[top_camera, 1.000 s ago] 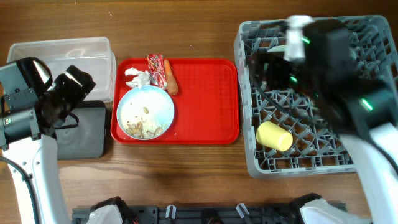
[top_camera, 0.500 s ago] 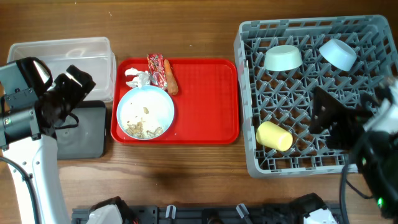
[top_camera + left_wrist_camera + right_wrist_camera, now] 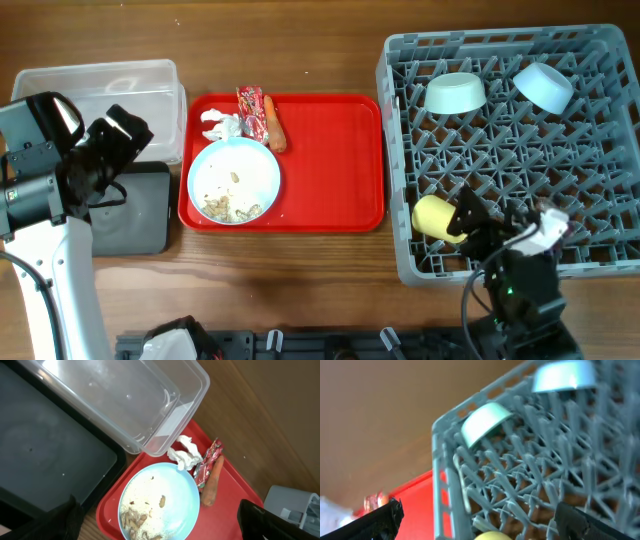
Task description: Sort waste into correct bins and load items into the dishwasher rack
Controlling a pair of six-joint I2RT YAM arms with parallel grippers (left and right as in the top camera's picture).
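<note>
The light blue plate (image 3: 234,181) with beige scraps (image 3: 232,205) lies on the red tray, with the white tissue (image 3: 222,126), red wrapper (image 3: 250,110) and carrot (image 3: 273,125) behind it. The grey rack (image 3: 600,250) holds the pale green bowl (image 3: 455,93), the light blue bowl (image 3: 543,87) and the yellow cup (image 3: 435,217). I cannot make out the white spoon. My left gripper (image 3: 105,150) is open and empty over the clear tub (image 3: 100,85) and black tray (image 3: 135,215). My right gripper (image 3: 497,222) is open and empty over the rack's front, next to the cup.
The flat red tray (image 3: 340,160) sits between the bins and the rack. In the left wrist view the plate (image 3: 160,505), tissue (image 3: 185,455), wrapper (image 3: 210,457) and carrot (image 3: 212,482) show below the tub (image 3: 125,400). Bare wooden table lies along the front.
My right arm has swept from over the back of the rack down to its front edge, uncovering the two bowls. The left arm has not moved.
</note>
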